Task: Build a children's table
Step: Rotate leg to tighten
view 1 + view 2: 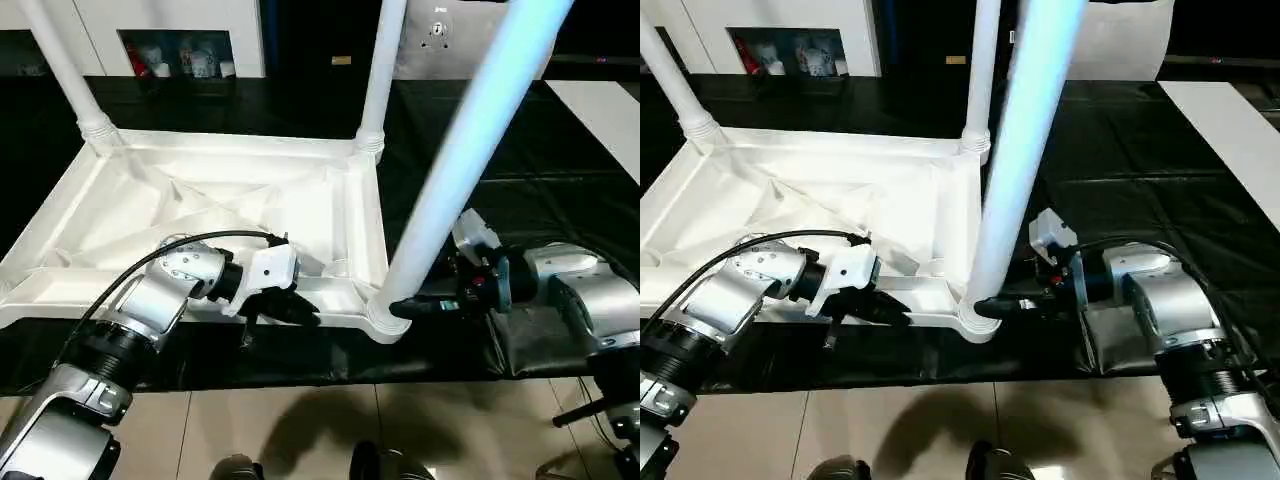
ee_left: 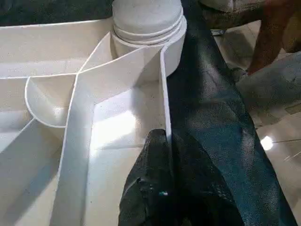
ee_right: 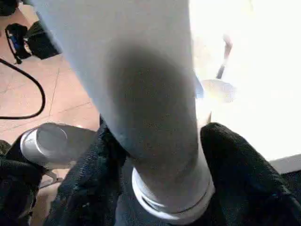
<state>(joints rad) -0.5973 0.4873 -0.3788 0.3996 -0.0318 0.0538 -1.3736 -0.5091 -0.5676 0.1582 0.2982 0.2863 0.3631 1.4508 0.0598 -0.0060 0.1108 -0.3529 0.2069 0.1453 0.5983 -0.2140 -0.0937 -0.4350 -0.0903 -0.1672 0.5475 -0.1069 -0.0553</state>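
Upturned children's table top (image 1: 215, 205) lies on black work table (image 1: 560, 160). We pinch its near rim w/ left gripper (image 1: 292, 309), fingers clenched, steadying it. Right gripper (image 3: 155, 160) grasps near-right leg (image 1: 460, 160) at its corner socket (image 1: 385, 320), prob. seating it.

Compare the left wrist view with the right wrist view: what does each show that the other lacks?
Left wrist view: the left gripper, shut, pinching the table top's rim, the ribbed underside and the black sheet. Right wrist view: the right gripper with a finger on each side of the near leg, plus a black cable on the floor. Both share that leg's base in its corner socket.
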